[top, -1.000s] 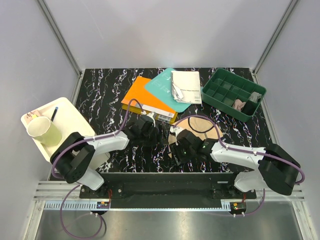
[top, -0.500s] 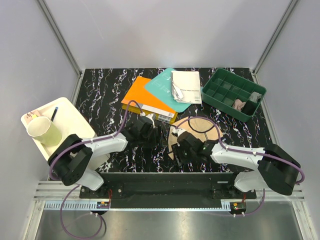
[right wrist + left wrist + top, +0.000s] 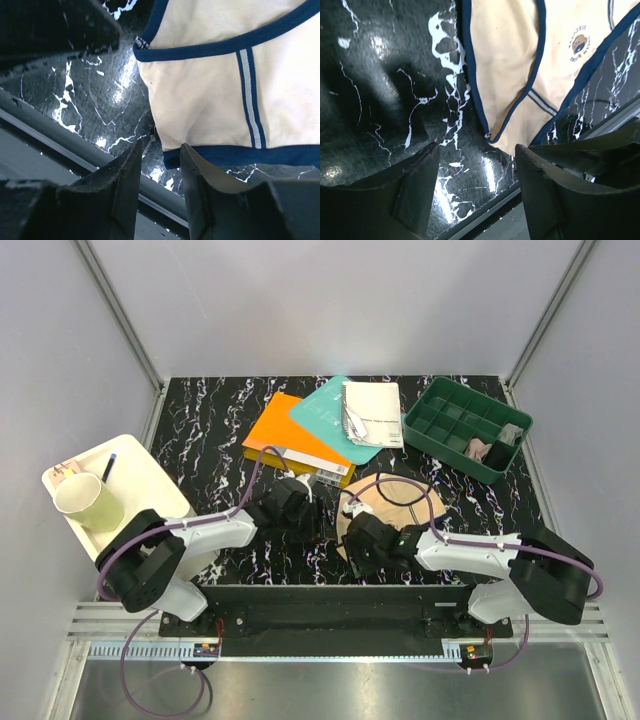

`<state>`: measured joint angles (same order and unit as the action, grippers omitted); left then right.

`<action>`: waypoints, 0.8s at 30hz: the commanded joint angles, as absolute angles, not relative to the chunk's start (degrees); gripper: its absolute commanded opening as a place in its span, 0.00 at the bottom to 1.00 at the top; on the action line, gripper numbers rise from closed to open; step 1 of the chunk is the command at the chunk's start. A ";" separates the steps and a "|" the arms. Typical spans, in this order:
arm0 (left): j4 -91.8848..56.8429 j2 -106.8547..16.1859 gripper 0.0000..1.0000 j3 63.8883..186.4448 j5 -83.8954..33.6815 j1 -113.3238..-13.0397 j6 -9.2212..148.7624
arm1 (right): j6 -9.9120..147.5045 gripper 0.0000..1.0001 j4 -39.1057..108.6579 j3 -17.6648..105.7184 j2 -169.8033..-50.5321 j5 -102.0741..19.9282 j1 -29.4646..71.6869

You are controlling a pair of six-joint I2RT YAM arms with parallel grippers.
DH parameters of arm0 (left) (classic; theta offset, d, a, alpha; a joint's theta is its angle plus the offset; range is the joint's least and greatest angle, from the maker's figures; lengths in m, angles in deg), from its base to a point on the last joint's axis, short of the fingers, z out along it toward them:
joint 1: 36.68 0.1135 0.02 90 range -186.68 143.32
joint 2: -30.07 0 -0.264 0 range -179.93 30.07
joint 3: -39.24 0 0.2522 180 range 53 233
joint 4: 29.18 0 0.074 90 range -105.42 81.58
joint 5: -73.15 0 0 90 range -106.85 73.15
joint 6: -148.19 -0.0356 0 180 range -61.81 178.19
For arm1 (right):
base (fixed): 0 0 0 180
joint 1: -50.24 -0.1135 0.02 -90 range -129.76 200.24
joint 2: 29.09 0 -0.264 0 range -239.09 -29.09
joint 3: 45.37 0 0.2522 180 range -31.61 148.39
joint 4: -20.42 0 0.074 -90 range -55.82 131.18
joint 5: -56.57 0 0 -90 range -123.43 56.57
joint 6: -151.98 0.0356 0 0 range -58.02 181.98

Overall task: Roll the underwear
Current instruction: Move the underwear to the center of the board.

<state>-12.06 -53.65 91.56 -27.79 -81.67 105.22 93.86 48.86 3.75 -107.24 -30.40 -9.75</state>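
One beige underwear [image 3: 505, 60] flat on the tabletop [image 3: 210, 440], two arms at it.
Left jaws spread over bare marble beside its navy-edged corner; right jaws apart, straddling its near hem. Behind: one orange book [image 3: 285, 435], one teal book [image 3: 322, 412], one white notebook [image 3: 372, 412], one green bin [image 3: 440, 418].

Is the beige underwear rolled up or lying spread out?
Spread out, not rolled. The beige underwear lies flat on the black table, navy edging and logo visible in the left wrist view.
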 commanded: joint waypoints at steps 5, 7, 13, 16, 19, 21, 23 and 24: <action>-14.54 -51.67 0.61 90.18 -29.15 -82.12 106.62 | 97.05 0.30 50.97 4.87 -111.26 -25.43 -10.85; -14.71 -51.40 0.60 89.74 -29.24 -82.03 106.97 | 96.61 0.24 50.53 5.13 -112.49 -25.96 -10.85; -15.15 -49.65 0.58 87.98 -29.33 -82.21 108.81 | 94.06 0.10 50.44 7.59 -114.95 -27.81 -11.11; -17.35 -49.64 0.56 87.10 -29.94 -82.47 109.87 | 93.36 0.05 50.44 8.56 -115.31 -27.72 -10.93; -19.10 -50.08 0.53 86.05 -30.47 -82.91 111.01 | 93.01 0.03 50.35 9.09 -115.75 -27.46 -11.02; -20.77 -50.70 0.52 85.35 -30.56 -83.09 111.45 | 92.92 0.02 50.35 9.44 -116.27 -27.72 -11.02; -21.57 -52.18 0.51 85.34 -31.08 -83.09 111.45 | 92.74 0.02 50.35 9.61 -116.54 -28.07 -11.02; -22.27 -52.63 0.49 85.78 -31.26 -83.09 111.54 | 92.92 0.01 50.35 9.70 -116.63 -27.98 -11.11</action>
